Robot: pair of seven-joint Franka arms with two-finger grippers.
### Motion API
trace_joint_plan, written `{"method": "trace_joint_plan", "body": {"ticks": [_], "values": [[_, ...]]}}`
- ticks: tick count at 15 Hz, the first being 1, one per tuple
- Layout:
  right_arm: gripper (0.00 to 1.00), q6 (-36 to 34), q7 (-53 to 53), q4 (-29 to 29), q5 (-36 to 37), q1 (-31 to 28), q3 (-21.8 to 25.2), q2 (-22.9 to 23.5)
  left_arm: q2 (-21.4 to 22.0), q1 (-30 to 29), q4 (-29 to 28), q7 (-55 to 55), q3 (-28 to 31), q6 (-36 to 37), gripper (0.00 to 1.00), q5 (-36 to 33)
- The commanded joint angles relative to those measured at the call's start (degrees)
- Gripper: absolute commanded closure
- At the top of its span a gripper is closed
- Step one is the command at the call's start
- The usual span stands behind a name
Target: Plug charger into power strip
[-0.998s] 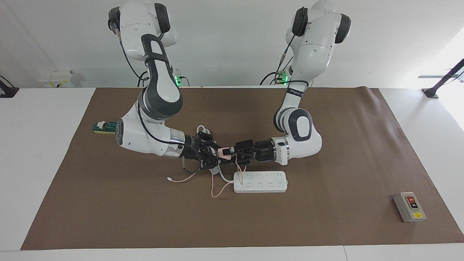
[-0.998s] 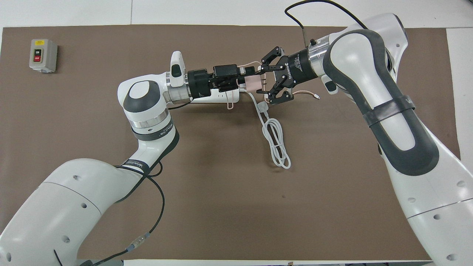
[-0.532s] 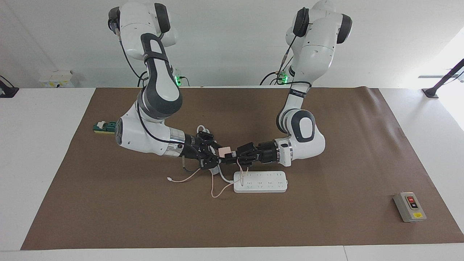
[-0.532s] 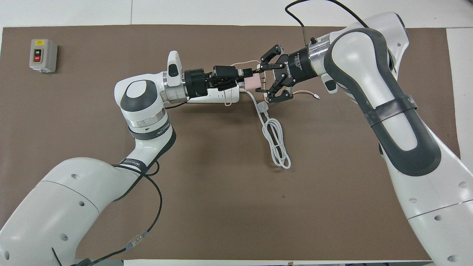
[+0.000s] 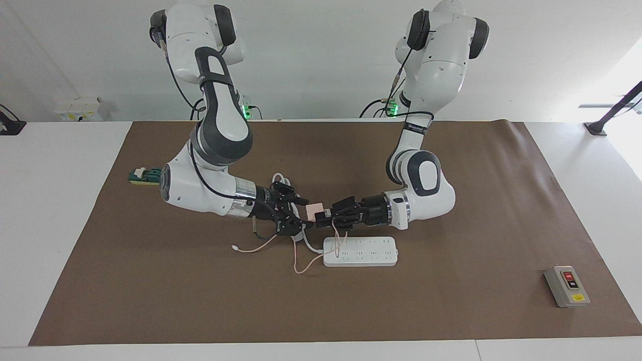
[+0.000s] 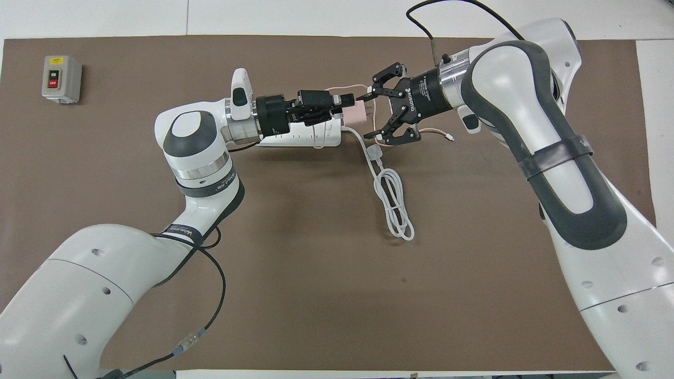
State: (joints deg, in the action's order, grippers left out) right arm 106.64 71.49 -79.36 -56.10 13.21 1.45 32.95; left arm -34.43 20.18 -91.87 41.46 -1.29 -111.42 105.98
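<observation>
The pale-pink charger (image 5: pixel 314 209) (image 6: pixel 358 111) hangs above the mat with my left gripper (image 5: pixel 324 214) (image 6: pixel 345 105) shut on its body. Its prongs point at my right gripper (image 5: pixel 301 214) (image 6: pixel 368 117), which stands open around them with the fingertips spread apart. The thin pink cable (image 5: pixel 301 263) (image 6: pixel 437 133) droops from the charger onto the mat. The white power strip (image 5: pixel 360 251) (image 6: pixel 295 140) lies flat, sockets up, just below the left gripper, which hides part of it in the overhead view.
The strip's thick white cord (image 6: pixel 392 205) lies coiled nearer to the robots, its plug (image 6: pixel 375 152) beside the strip's end. A grey switch box (image 5: pixel 567 286) (image 6: pixel 61 79) sits toward the left arm's end. A green-yellow block (image 5: pixel 143 176) lies toward the right arm's end.
My left gripper closed on the charger and drew it slightly toward its own end of the table. My right gripper opened and let go of the charger.
</observation>
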Motion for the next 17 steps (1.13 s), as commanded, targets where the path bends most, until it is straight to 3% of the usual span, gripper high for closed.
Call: {"method": "trace_joint_plan", "body": {"ticks": [1, 5, 8, 11, 13, 17], "values": [[0.0, 0.1, 0.6, 0.2, -0.3, -0.4, 0.0, 0.2, 2.3, -0.8, -1.5, -1.0, 0.1, 0.5, 1.0, -1.2], [0.0, -0.5, 0.6, 0.1, -0.2, -1.3, 0.0, 0.0, 5.3, -0.8, -0.4, -9.8, 6.6, 0.5, 1.0, -14.5], [0.0, -0.9, 0.2, -0.1, 0.8, -2.9, 0.7, -0.5, 11.3, -1.1, -0.6, -25.2, 10.7, 1.9, 1.0, -30.8], [0.0, -2.5, 0.0, -0.5, 4.1, -4.9, 0.8, -2.4, 13.8, -6.4, 1.5, -37.0, 14.7, 14.9, 1.0, -46.9], [0.0, -3.7, -0.3, -1.1, 8.7, -5.2, 0.8, -4.5, 13.1, -11.1, 5.7, -37.4, 15.3, 22.4, 1.0, -53.2], [0.0, -5.5, -6.6, -4.4, 17.1, -5.1, 0.8, -9.8, 13.0, -17.5, 11.0, -33.4, 15.3, 29.4, 1.0, -66.1]]}}
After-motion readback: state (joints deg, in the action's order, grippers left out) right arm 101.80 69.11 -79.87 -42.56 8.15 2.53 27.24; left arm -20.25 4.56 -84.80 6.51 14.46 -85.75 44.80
